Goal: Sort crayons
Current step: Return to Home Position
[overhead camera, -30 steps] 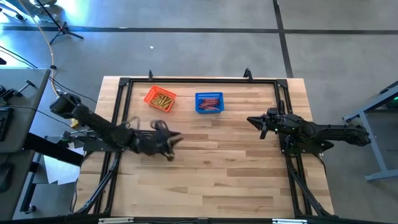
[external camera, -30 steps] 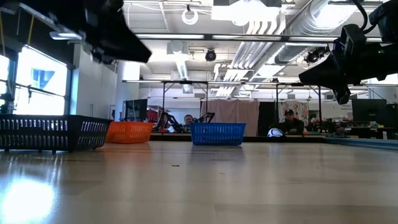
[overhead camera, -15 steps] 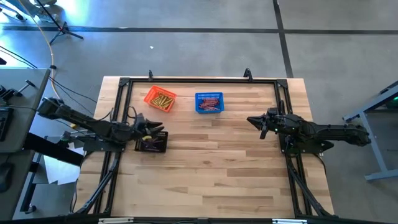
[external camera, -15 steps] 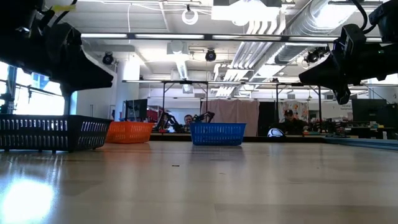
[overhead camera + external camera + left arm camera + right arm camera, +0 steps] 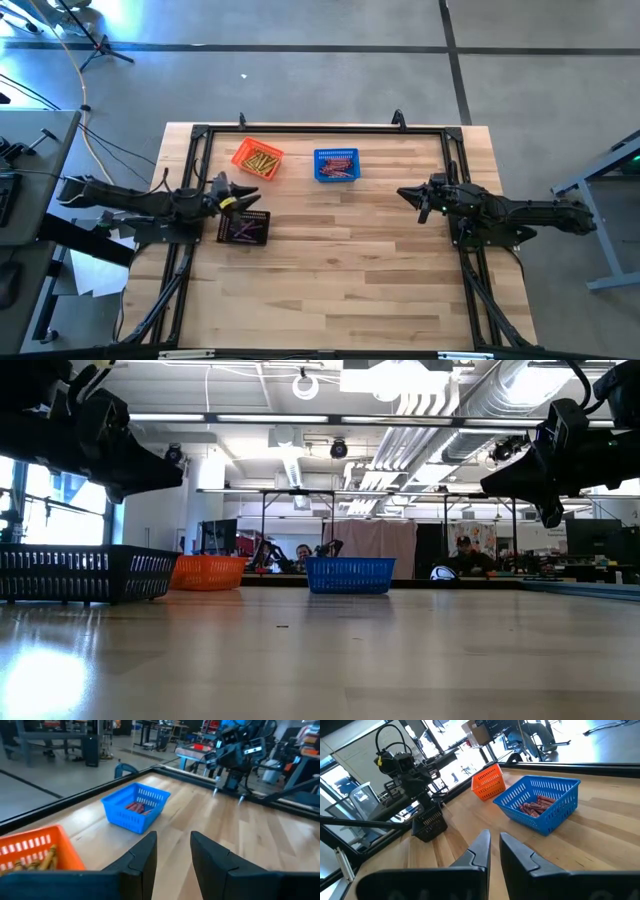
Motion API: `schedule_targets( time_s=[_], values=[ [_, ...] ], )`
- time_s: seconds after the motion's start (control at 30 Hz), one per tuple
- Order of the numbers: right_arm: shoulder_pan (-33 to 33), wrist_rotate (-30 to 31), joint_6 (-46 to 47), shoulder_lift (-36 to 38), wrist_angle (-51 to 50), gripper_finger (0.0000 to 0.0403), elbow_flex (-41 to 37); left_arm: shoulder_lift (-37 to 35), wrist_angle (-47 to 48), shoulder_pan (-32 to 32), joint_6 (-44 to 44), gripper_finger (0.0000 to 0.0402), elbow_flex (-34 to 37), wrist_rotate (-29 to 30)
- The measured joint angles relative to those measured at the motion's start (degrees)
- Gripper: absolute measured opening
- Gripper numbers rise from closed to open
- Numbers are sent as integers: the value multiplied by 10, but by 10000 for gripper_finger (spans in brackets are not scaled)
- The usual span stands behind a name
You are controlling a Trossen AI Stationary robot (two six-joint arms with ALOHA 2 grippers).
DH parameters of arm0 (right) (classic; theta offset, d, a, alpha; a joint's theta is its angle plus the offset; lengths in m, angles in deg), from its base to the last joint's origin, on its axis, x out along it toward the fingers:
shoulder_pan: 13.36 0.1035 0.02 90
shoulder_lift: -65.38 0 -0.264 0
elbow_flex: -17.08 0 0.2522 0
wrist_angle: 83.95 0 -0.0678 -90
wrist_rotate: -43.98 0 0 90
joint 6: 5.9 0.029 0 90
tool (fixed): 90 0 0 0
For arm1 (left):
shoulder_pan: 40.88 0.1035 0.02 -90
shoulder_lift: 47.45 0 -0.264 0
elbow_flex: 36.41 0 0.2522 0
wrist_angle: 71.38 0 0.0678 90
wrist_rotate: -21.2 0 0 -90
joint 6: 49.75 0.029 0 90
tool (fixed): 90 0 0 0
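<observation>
From above you saw yellow crayons [image 5: 261,161] in the orange basket [image 5: 238,155], red crayons [image 5: 338,169] in the blue basket [image 5: 337,151] and purple crayons [image 5: 243,230] in the black basket [image 5: 267,231]; the low view gave you only mesh walls. Your left jaws hung just beside the black basket at the desk's [image 5: 350,270] left edge, slightly parted and empty; the right jaws, well apart, were nearly together, empty
</observation>
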Motion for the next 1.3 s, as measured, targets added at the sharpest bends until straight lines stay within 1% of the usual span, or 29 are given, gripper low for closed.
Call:
schedule_targets(
  time_s=[0.23,0.47,0.57,0.63,0.7,0.8,0.97,1.03,1.17,1.3],
  values=[
    [0,0,0,0,0,26,0,-72,122,20,2,106,0,-4],
    [0,0,0,0,0,26,0,-126,121,28,16,106,0,-46],
    [0,0,0,0,0,26,0,-152,120,31,36,106,0,-49],
    [0,0,0,0,0,26,0,-168,120,37,31,106,0,-51],
    [0,0,0,0,0,26,0,-184,120,42,20,106,0,-70],
    [0,0,0,0,0,26,0,-203,125,43,-31,106,0,-114],
    [0,0,0,0,0,26,0,-214,133,43,-195,106,0,-201],
    [0,0,0,0,0,26,0,-214,133,49,-238,106,0,-230],
    [0,0,0,0,0,26,0,-221,136,77,-283,106,0,-252],
    [0,0,0,0,0,26,0,-221,136,130,-279,106,0,-253]
  ],
)
